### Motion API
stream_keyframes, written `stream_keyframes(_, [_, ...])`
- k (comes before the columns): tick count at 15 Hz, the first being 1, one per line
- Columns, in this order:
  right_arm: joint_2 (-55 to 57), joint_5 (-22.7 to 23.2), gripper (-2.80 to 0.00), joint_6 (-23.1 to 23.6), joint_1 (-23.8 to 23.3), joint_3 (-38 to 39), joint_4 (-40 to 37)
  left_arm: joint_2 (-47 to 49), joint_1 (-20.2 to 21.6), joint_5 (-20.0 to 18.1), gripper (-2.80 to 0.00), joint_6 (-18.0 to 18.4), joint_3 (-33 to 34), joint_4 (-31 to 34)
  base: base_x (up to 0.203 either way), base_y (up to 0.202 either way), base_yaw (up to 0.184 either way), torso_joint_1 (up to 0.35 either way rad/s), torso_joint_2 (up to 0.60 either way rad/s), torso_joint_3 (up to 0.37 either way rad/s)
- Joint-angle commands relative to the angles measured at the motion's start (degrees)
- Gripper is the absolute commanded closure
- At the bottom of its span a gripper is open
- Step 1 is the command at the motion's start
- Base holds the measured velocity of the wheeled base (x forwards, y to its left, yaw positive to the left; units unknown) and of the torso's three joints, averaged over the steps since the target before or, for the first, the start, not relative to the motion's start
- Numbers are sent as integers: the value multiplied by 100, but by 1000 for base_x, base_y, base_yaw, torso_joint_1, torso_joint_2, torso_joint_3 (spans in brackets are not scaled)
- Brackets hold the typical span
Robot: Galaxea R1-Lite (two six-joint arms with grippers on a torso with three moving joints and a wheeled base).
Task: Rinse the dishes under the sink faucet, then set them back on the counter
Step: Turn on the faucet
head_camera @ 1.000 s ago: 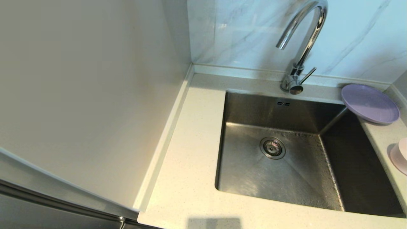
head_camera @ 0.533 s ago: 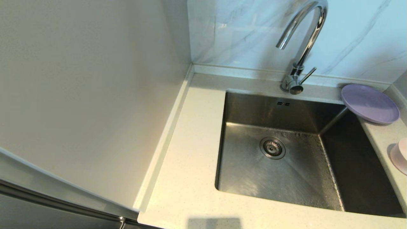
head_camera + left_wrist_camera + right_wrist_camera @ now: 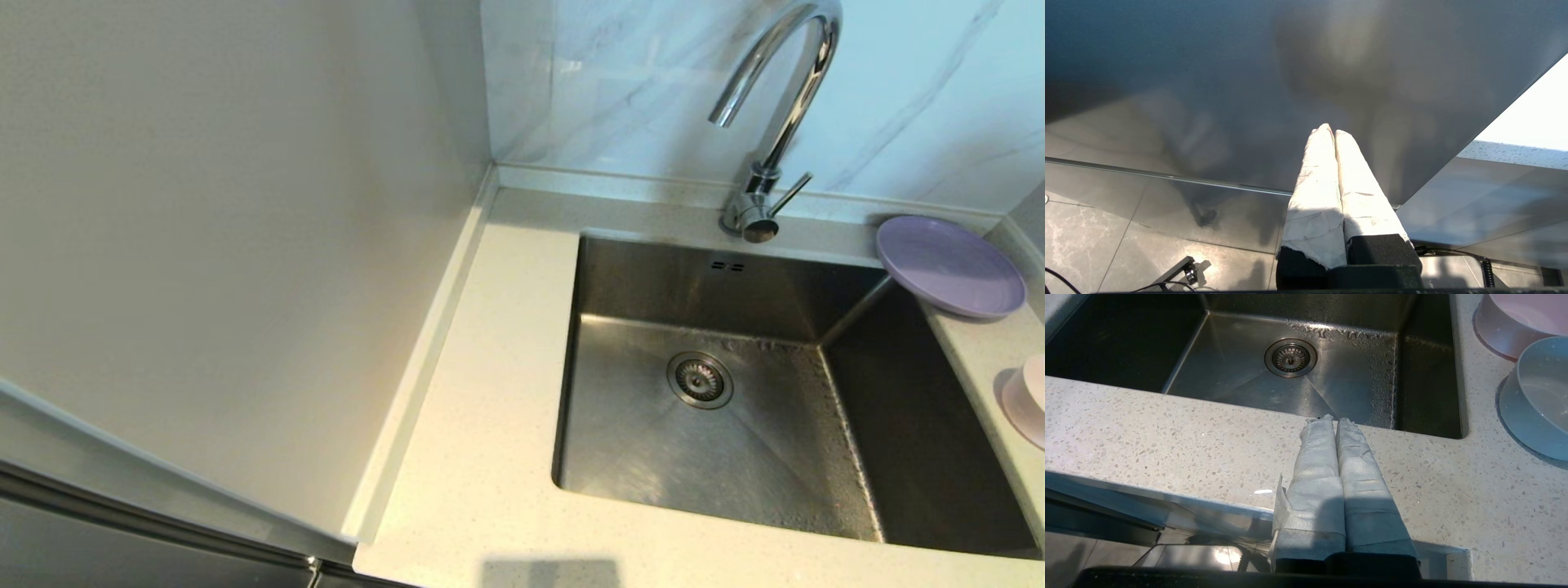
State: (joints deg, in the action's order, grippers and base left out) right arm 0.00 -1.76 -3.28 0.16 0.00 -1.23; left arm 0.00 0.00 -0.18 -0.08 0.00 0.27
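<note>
The steel sink (image 3: pixel 702 457) holds only its drain strainer (image 3: pixel 700 380), with water drops on its floor. The chrome faucet (image 3: pixel 775 106) arches over it; no water runs. A lilac plate (image 3: pixel 949 265) rests on the counter (image 3: pixel 490 425) at the sink's far right corner. The pink bowl (image 3: pixel 1024 400) sits at the right edge. The right wrist view shows the pink bowl (image 3: pixel 1515 322) beside a light blue bowl (image 3: pixel 1537 396). My right gripper (image 3: pixel 1334 419) is shut and empty, over the counter's front edge. My left gripper (image 3: pixel 1331 130) is shut and empty, low beside a grey panel, away from the sink.
A plain beige wall panel (image 3: pixel 229 245) stands along the counter's left side. The marble-veined wall (image 3: pixel 922 90) rises behind the faucet. A tiled floor (image 3: pixel 1126 245) with cables lies below my left gripper. Neither arm shows in the head view.
</note>
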Motion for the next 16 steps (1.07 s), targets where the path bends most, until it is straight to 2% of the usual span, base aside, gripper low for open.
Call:
stream_keyframes(1, [9, 9, 0, 3, 2, 44, 0, 0, 0, 1, 0, -1, 0, 0, 0, 0, 0, 0, 0, 0])
stream_keyframes(16, [9, 9, 0, 3, 2, 44, -9, 0, 0, 1, 0, -1, 0, 0, 0, 0, 0, 0, 0, 0])
